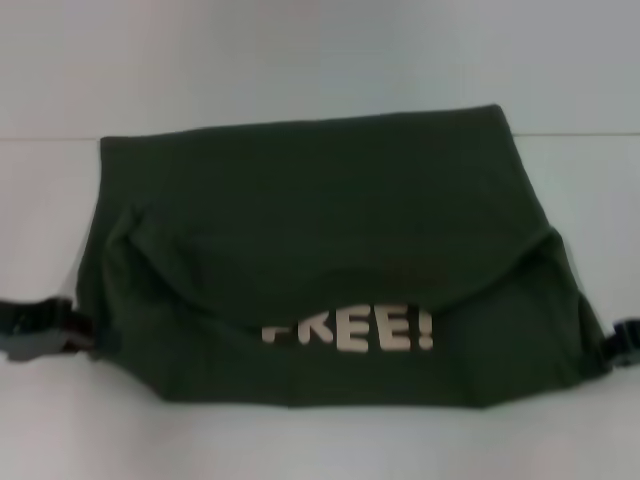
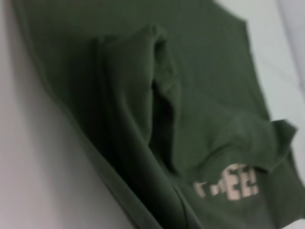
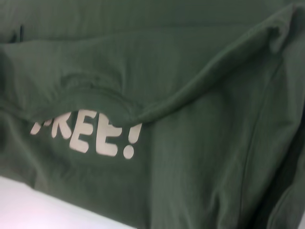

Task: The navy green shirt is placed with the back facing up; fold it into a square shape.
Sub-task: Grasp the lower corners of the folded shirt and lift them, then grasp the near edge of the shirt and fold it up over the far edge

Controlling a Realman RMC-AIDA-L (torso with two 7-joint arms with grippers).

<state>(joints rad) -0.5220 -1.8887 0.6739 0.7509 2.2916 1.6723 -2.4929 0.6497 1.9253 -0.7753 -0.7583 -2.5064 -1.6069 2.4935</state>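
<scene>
The navy green shirt (image 1: 330,260) is soft, floppy cotton, so grab its edges at 3 and 9 o'clock. Left gripper (image 1: 40,328) and right gripper (image 1: 622,345) sit right there on the table (image 1: 60,430), and their fingers are pinching the shirt.

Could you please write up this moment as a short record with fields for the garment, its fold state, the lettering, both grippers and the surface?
garment: dark navy-green cotton T-shirt, lying on the table
fold state: partly folded; a flap lies over the near part
lettering: white "FREE!" print, first letter partly covered by the flap
left gripper: at the shirt's left edge
right gripper: at the shirt's right edge
surface: plain white table
</scene>
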